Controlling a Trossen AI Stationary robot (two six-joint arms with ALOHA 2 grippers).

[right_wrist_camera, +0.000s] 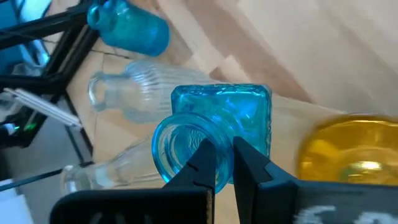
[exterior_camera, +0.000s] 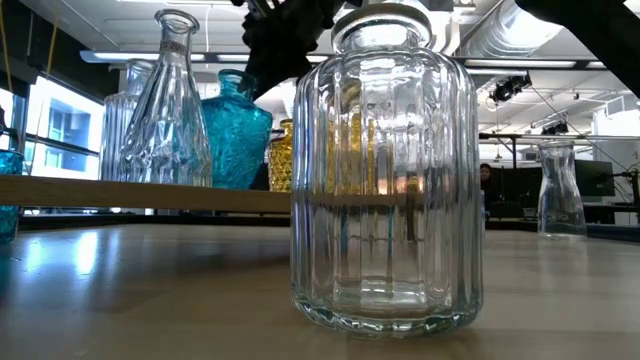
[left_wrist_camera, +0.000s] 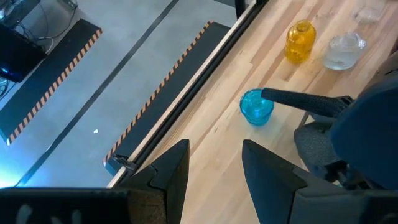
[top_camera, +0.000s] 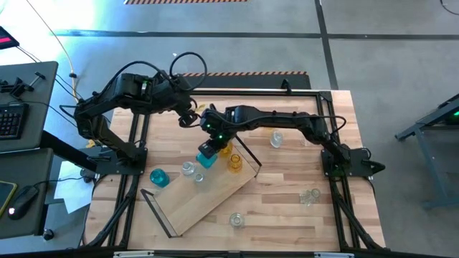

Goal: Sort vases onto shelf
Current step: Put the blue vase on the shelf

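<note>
The shelf (top_camera: 208, 201) lies slantwise on the table. My right gripper (top_camera: 208, 149) reaches over its far end, shut on the rim of a square teal vase (right_wrist_camera: 239, 118). In the low view this teal vase (exterior_camera: 235, 130) is level with the shelf board (exterior_camera: 150, 193), between a tall clear vase (exterior_camera: 172, 100) and an amber vase (exterior_camera: 283, 155). Two clear vases (top_camera: 193, 172) and two amber ones (top_camera: 234, 163) are also on the board. A round teal vase (top_camera: 158, 176) sits on the table beside it. My left gripper (left_wrist_camera: 214, 168) hovers open and empty near the table's far edge.
Loose clear vases stand on the table at the right (top_camera: 310, 196), behind the shelf (top_camera: 276, 138) and near the front edge (top_camera: 237, 220). A ribbed clear jar (exterior_camera: 385, 170) fills the low view. Black wire frames (top_camera: 154, 208) close the shelf's ends.
</note>
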